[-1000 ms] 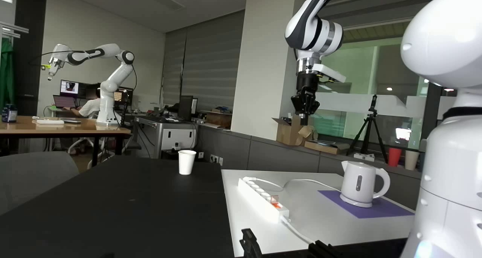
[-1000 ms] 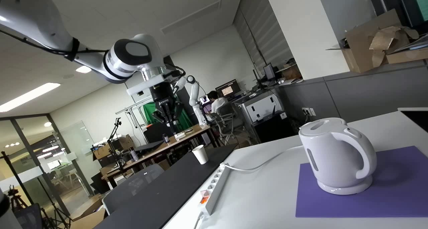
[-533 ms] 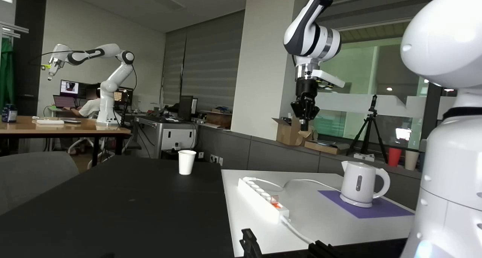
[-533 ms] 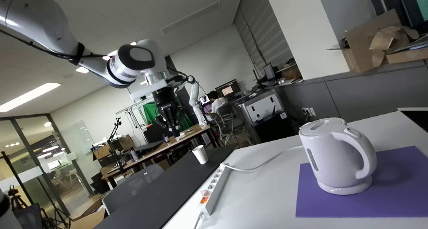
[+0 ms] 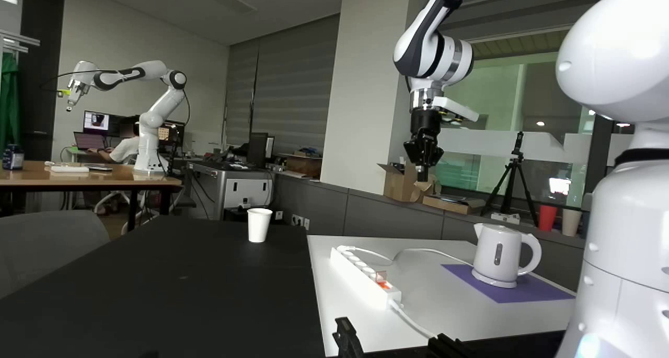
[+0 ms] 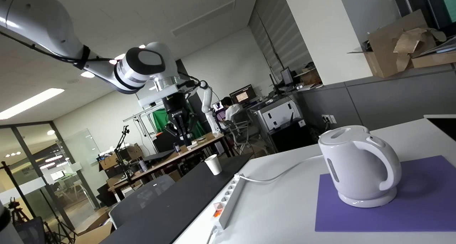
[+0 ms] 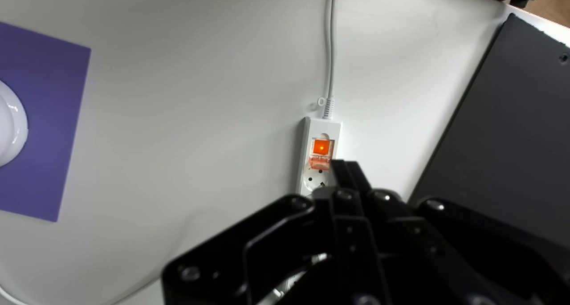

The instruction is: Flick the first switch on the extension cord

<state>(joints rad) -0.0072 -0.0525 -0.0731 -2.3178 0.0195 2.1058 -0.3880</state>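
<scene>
The white table (image 7: 191,95) carries a purple mat (image 7: 53,127), at nine o'clock in the wrist view, a white kettle (image 6: 356,171) upon it. The extension cord (image 6: 230,199) lies on the table at three o'clock from the mat. The hand (image 7: 348,169) hangs well above, fingers together. The orange switch (image 7: 321,147) shows at ten o'clock from the fingertips.

kettle (image 6: 359,172) on mat (image 6: 425,204) | extension cord (image 5: 363,280) on table (image 5: 444,311) | fingers (image 7: 343,178) — seemingly above extension cord

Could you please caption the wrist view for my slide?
Closed gripper partly hides the white extension cord, its orange switch showing.
</scene>
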